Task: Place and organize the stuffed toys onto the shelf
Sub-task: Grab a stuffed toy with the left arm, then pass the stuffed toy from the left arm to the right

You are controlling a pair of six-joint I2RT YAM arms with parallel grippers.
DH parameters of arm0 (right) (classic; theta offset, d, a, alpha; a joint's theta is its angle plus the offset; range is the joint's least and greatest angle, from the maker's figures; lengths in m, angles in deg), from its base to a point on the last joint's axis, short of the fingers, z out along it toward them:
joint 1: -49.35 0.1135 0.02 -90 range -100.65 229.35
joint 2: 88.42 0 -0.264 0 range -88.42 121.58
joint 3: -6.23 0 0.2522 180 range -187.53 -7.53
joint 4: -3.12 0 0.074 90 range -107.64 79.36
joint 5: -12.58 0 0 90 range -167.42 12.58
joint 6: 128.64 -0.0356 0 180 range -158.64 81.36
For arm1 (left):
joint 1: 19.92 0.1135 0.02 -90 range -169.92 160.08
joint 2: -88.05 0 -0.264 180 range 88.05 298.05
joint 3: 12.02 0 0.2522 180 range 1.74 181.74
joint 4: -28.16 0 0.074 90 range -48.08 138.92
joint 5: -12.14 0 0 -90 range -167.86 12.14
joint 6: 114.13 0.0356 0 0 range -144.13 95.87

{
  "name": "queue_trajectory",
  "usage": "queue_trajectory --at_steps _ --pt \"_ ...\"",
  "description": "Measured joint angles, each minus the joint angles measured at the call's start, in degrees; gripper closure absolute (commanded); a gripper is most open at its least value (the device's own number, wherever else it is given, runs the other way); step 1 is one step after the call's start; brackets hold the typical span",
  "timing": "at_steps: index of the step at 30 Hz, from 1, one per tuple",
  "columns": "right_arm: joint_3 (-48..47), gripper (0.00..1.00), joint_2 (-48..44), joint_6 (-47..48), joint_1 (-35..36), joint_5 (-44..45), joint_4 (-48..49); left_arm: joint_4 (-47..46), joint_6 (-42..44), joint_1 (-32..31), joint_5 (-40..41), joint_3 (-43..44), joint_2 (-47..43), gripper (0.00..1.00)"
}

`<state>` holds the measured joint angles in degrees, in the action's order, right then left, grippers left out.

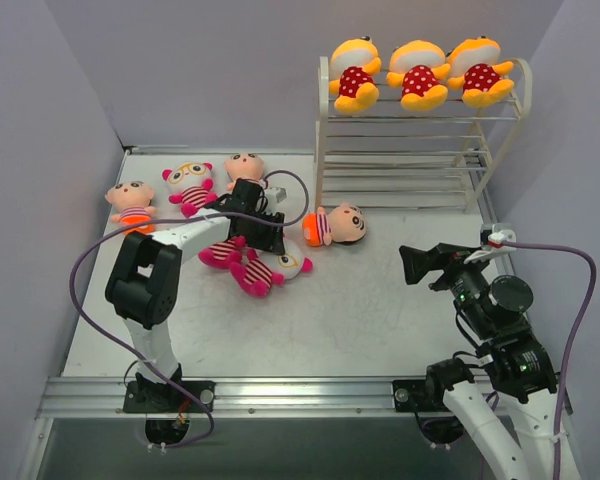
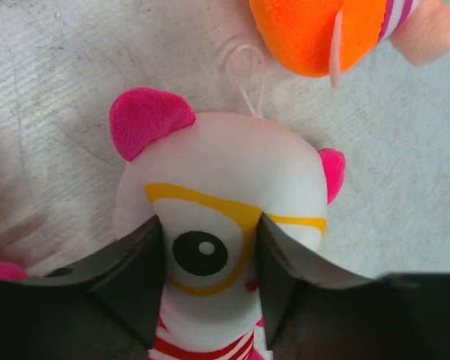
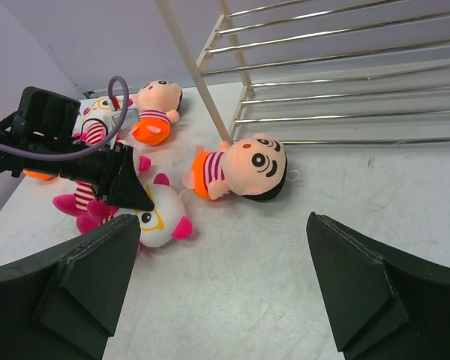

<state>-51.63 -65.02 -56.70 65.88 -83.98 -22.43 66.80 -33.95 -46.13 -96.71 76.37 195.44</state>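
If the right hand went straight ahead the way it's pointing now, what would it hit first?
Probably the peach-faced doll lying by the shelf post, though depth is unclear.

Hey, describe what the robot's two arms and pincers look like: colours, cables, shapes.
Both the left arm and right arm have bulky black joint housings joined by white links. A purple cable loops along each. The left pincer and right pincer each have two matte black, wedge-shaped fingers. No markings are legible.
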Motion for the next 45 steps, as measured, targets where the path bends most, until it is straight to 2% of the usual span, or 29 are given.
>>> queue_trajectory --at_steps 1,6,11,20,26,33,39,45 --pt "0.1 0.0 0.0 0.0 0.0 -0.1 0.0 -1.3 -0.7 0.1 -0.4 -0.9 -0.2 0.6" --pt "0.6 0.01 0.2 0.0 0.0 -1.4 0.0 -5.6 -4.5 0.1 -1.0 -5.3 -3.7 0.82" --pt "1.4 0.01 2.4 -0.3 0.0 -4.8 1.2 -5.7 -9.5 -0.2 0.3 -9.1 -8.3 0.97" --pt "7.6 0.02 7.3 -1.8 0.2 -9.9 4.1 -7.4 -24.1 -1.4 4.5 -13.8 -20.0 0.98" --pt "10.6 0.02 9.9 -3.7 4.2 -10.9 7.6 -10.5 -34.9 -2.5 9.1 -16.8 -27.0 0.98" --pt "12.4 0.02 15.2 -7.1 20.7 -4.1 14.4 -13.0 -45.7 -4.2 16.2 -21.5 -33.0 0.98" --pt "12.5 0.02 23.6 -8.9 34.3 4.0 22.1 -13.2 -51.3 -6.0 22.1 -22.7 -37.5 0.98" --pt "12.2 0.06 32.5 -9.5 41.7 9.6 28.7 -13.7 -54.2 -7.8 26.6 -23.6 -41.8 0.98"
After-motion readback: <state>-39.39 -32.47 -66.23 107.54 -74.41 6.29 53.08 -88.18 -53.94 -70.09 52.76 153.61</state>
